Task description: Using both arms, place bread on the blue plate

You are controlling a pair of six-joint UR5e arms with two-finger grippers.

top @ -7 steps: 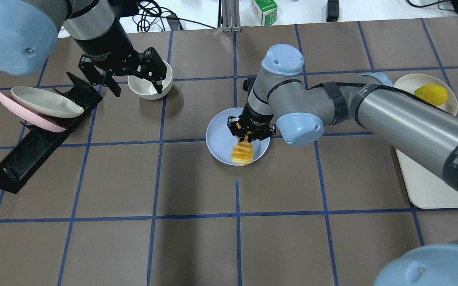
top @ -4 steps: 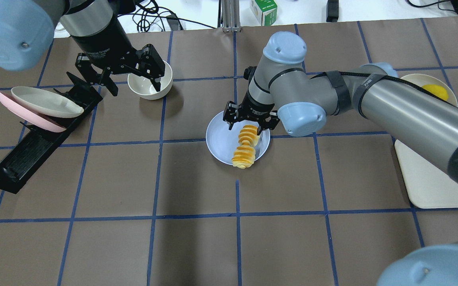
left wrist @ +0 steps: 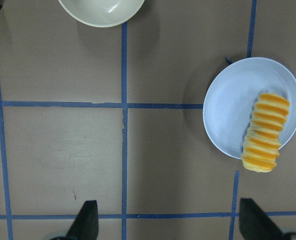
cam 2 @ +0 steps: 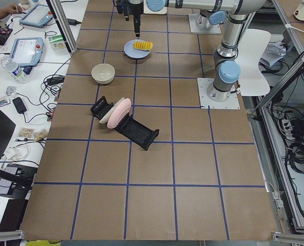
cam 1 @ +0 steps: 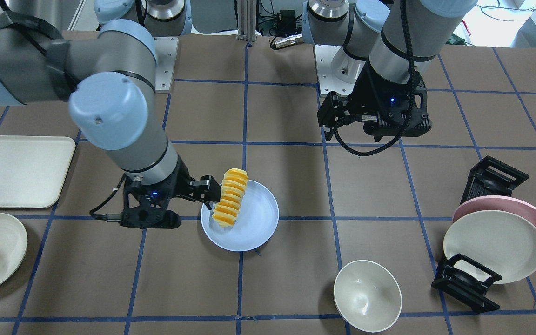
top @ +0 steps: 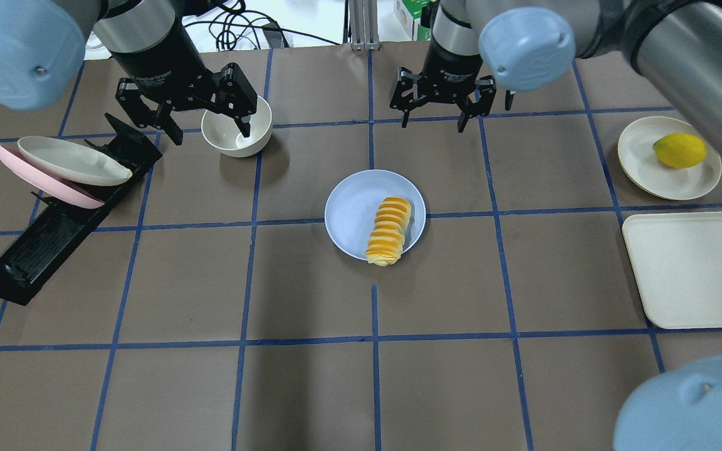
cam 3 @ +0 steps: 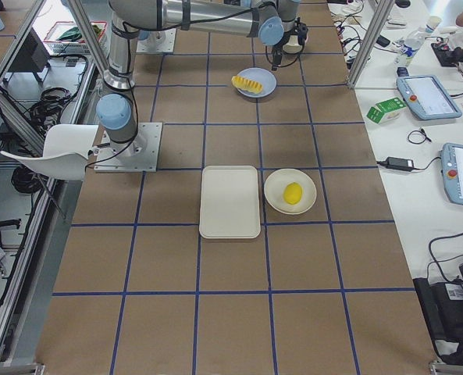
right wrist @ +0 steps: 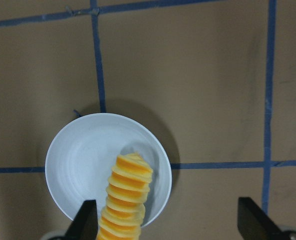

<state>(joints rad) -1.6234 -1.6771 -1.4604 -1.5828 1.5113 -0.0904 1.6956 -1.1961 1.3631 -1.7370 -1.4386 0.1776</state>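
Overhead exterior: right claw point(top: 433, 119) has let go, backed off toward 12 o'clock — spread, empty; bread point(top: 388, 230) lies on blue plate point(top: 348, 213), its 5 o'clock end overhanging the rim; left claw point(top: 209, 131) spread too; task prob. done.

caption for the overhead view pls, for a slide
Bread lies on the blue plate, one end overhanging its rim; the left gripper and right gripper hang beyond it, jaws open.

We see grey-silver arms point(top: 687, 44) with pale-blue joint caps point(top: 527, 39) and black cables point(cam 1: 406, 37); our left claw point(top: 209, 130) and right claw point(top: 433, 122) are black, each with a blue light.
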